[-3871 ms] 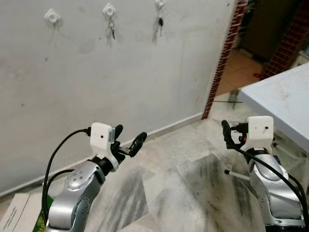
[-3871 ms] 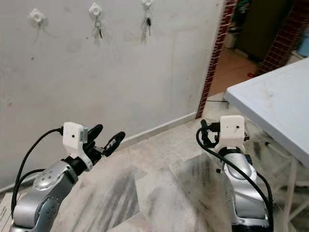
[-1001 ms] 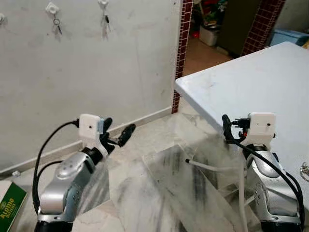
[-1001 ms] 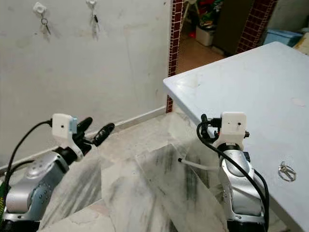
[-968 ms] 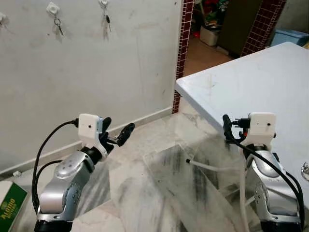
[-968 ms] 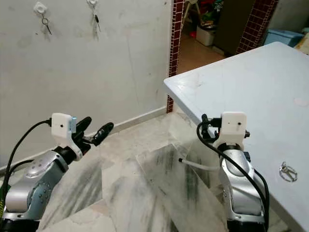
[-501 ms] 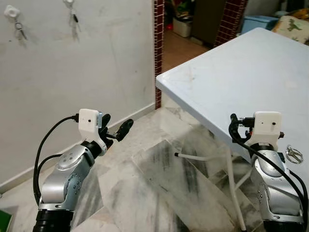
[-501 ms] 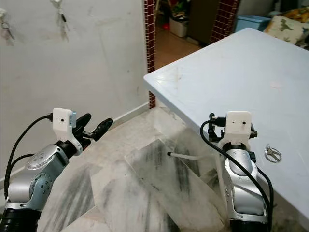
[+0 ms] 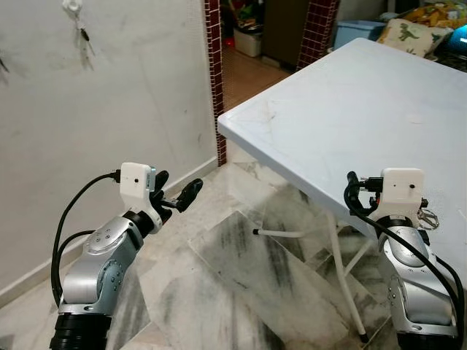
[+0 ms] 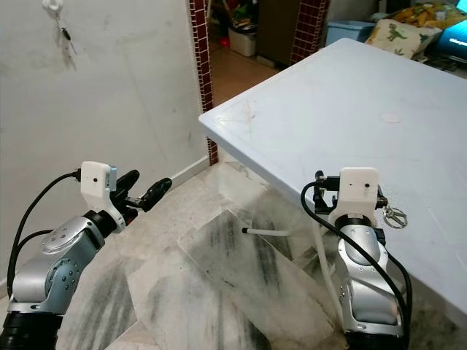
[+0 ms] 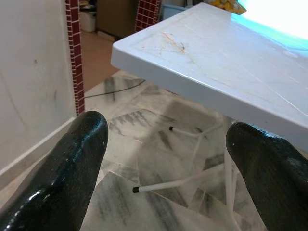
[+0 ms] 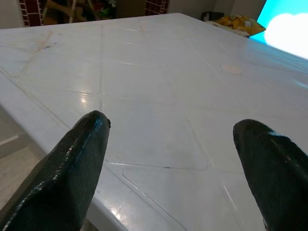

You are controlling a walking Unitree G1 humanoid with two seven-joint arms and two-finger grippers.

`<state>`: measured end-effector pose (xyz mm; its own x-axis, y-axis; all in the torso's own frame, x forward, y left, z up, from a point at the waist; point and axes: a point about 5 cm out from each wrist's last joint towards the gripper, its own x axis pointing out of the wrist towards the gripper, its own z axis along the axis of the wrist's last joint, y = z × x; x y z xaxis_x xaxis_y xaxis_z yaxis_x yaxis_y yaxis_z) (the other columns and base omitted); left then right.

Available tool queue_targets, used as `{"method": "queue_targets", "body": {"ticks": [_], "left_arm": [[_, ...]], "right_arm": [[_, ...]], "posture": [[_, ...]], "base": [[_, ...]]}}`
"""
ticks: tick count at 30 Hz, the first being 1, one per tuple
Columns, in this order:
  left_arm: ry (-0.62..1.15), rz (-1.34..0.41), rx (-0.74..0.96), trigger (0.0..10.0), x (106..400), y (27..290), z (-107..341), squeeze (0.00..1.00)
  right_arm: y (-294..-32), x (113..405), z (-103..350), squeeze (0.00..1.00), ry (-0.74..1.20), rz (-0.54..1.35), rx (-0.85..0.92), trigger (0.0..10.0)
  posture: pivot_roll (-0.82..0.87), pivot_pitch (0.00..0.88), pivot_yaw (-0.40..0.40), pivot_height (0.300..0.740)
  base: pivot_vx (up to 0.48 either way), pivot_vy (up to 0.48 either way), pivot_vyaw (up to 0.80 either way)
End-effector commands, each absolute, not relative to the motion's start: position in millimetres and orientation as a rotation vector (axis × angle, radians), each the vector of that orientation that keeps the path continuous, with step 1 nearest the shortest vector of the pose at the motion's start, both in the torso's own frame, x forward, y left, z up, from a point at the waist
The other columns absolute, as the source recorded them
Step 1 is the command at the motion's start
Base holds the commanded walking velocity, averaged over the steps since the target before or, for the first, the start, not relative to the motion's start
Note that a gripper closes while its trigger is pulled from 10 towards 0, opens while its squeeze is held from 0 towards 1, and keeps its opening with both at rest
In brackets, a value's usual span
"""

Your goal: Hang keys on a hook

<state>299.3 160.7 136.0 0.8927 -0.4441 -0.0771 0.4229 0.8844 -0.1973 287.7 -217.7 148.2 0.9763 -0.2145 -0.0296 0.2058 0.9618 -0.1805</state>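
High on the grey plaster wall, a white square hook (image 10: 52, 7) carries a dark key (image 10: 67, 35). The left gripper (image 9: 175, 197) hovers released over the marble floor (image 9: 241, 277). On the white plastic surface (image 10: 350, 109), a silver ring of keys (image 10: 395, 214) lies just beside the right gripper (image 12: 173, 159), its fingers spread and empty.

Open floor ahead of my left gripper (image 9: 175, 197); table on the right.
The white table (image 10: 306, 109) lies under my right gripper (image 12: 168, 159), its slanted legs (image 9: 349, 288) cutting across the marble floor (image 9: 241, 277) between both arms.
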Motion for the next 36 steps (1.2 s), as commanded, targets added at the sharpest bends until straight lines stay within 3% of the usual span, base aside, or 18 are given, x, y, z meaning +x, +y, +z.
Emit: {"method": "queue_targets", "body": {"ticks": [1,7,20,36], "left_arm": [[0.132,-0.444,-0.152,10.0,299,166,136,0.00],[0.131,-0.445,-0.151,10.0,300,165,136,0.00],[0.126,-0.443,-0.131,10.0,301,164,136,0.00],[0.153,-0.501,-0.143,10.0,293,154,132,0.00]], "right_arm": [[-214,287,152,0.00,0.033,-0.210,-0.174,10.0],[-214,287,152,0.00,0.032,-0.215,-0.174,10.0],[-219,288,154,0.00,0.029,-0.243,-0.172,10.0],[-220,308,149,0.00,0.094,-0.160,-0.154,10.0]], "posture": [[-0.04,0.079,0.052,0.740],[-0.04,0.079,0.054,0.740],[-0.04,0.082,0.058,0.740],[-0.03,0.080,0.065,0.740]], "base": [[0.000,0.244,-0.77],[0.000,0.256,-0.77],[0.000,0.000,-0.70],[0.000,0.000,0.00]]}}
